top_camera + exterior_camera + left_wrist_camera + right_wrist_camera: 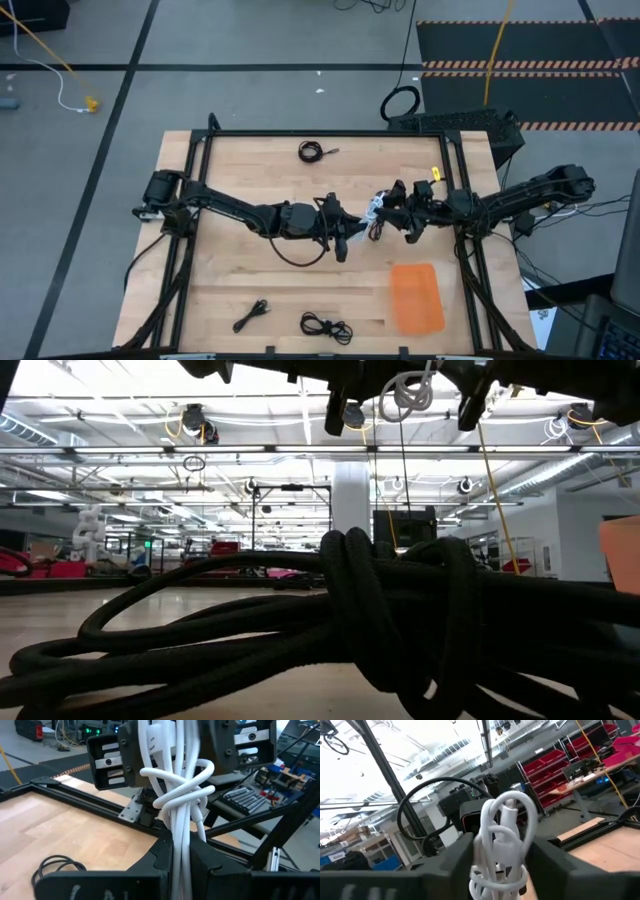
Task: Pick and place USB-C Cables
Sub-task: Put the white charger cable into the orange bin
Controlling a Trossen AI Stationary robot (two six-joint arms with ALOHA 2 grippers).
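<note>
The white USB-C cable (374, 205) is a knotted bundle held up over the table's middle between both grippers. My left gripper (352, 222) is shut on one end and my right gripper (390, 212) on the other. Black cable bundles lie flat on the table: one at the far side (312, 151), two by the near edge (250, 315) (326, 325), and one under the grippers (377, 232), which also shows in the left wrist view (55, 867). One near-edge bundle (350, 620) fills the low view. My left gripper pinches the white bundle's straight strands (180, 851) between its two fingers, which lie along the bundle. The bundle runs on past the knot (182, 790) to the other gripper, clear of the table. My right gripper has the white bundle's looped end (506, 827) between its two fingers (451, 862), coming level from the table's right. The loops stick out past the fingertips. The bundle is lifted clear of the table.
An orange flat tray (415, 297) lies near the table's near right. A black frame (330, 133) rims the table. A large black cable ring (400, 102) and a yellow cord (497, 50) are on the floor beyond the far edge.
</note>
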